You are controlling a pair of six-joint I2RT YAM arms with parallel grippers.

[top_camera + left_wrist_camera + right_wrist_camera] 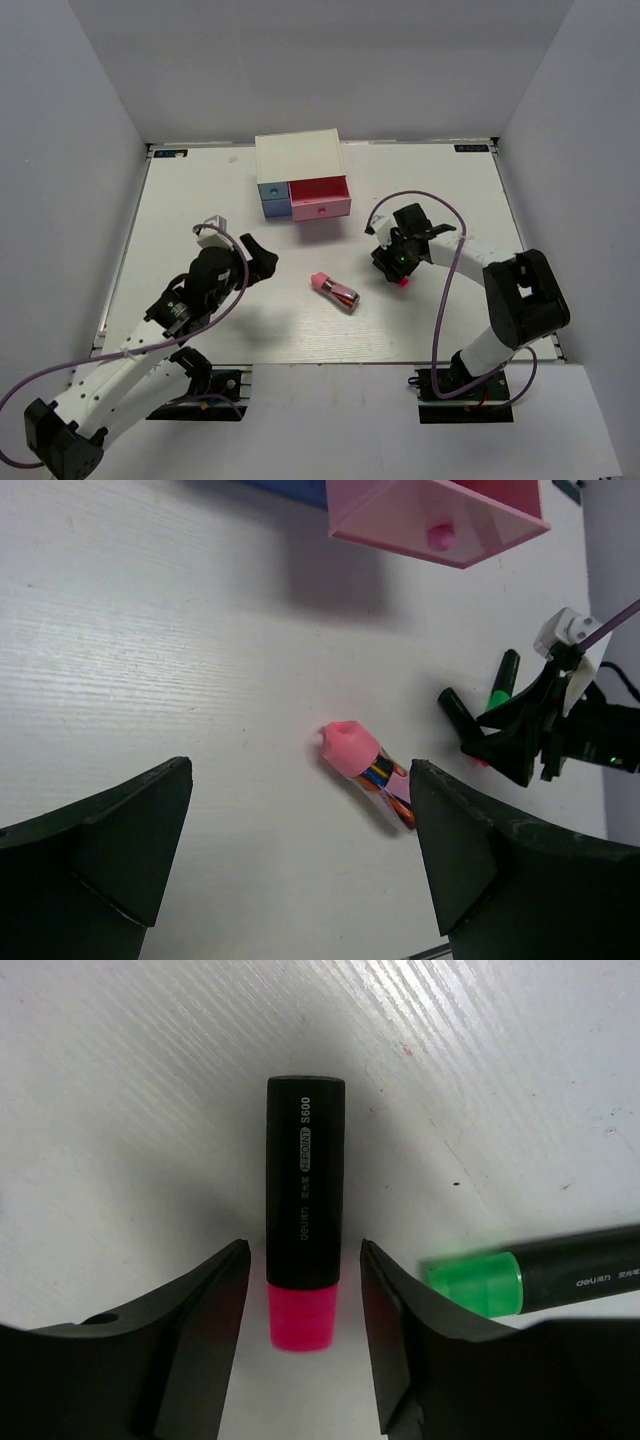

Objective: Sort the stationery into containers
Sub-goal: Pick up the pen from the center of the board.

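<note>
The white cabinet [297, 158] stands at the back, with a blue drawer [271, 200] and a pink drawer [321, 199] that is pulled out. The pink-capped dark-red tube [335, 290] lies mid-table; in the left wrist view it [366, 770] lies ahead of my open, empty left gripper [300, 850]. My right gripper [303, 1252] is down at the table, open, its jaws on either side of the magenta-ended black marker [305, 1190] with a gap on each side. The green-ended marker [530, 1275] lies just right of it. The orange marker and the purple piece are out of view.
The left gripper [262, 258] is left of the tube; the right gripper [393, 262] is right of it. The open pink drawer [440, 515] overhangs the table beyond the tube. White walls enclose the table on three sides.
</note>
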